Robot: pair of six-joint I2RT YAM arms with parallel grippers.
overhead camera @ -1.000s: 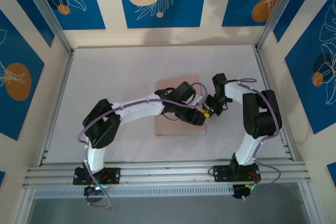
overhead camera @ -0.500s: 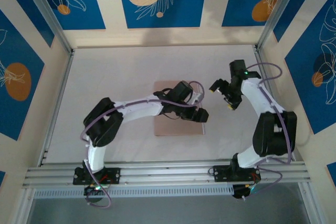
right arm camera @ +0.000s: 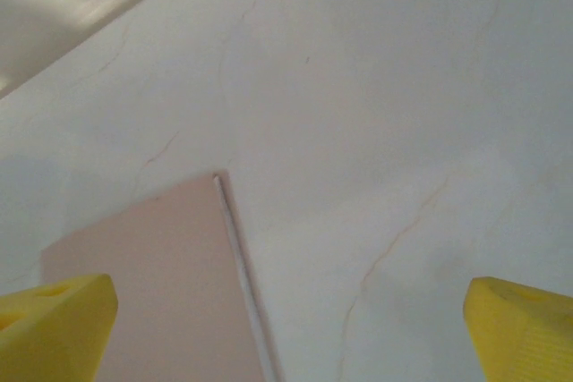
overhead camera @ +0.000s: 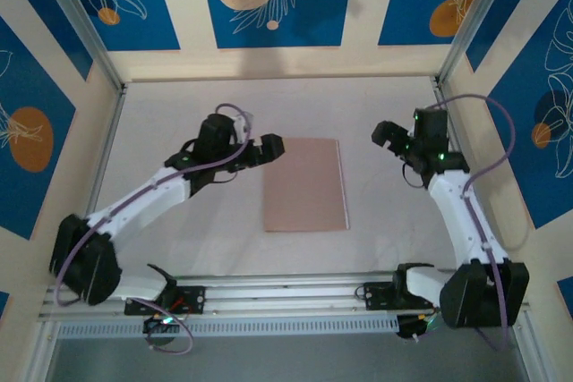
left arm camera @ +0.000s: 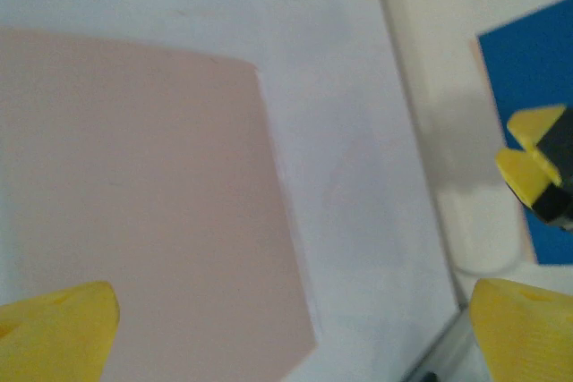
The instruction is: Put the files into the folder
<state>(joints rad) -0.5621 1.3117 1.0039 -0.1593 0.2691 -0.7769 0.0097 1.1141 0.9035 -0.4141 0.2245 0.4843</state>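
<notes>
The table is carrying one item. The folder is lying closed and flat at mid-table, square to the near edge.

A thin pale line is running down its right side. I am reading that line as the files sitting inside. No print or blue is showing, so you cannot confirm the count.

Level with the folder's far end, the left gripper is hanging just off the far left corner. Its jaws are standing wide apart and gripping nothing. The right gripper is hanging well to the right of the folder over bare table, equally wide and equally empty.

Handling, as a judgement:
- You are dealing with thin, light, bendy card lying flush on a smooth surface.
- It is offering no lip to a flat approach.
- If you are taking hold, be pinching at a corner or sliding a finger under the long right edge.
- Loose sheets are likely to be slipping out if the open side is tipping downward.
</notes>
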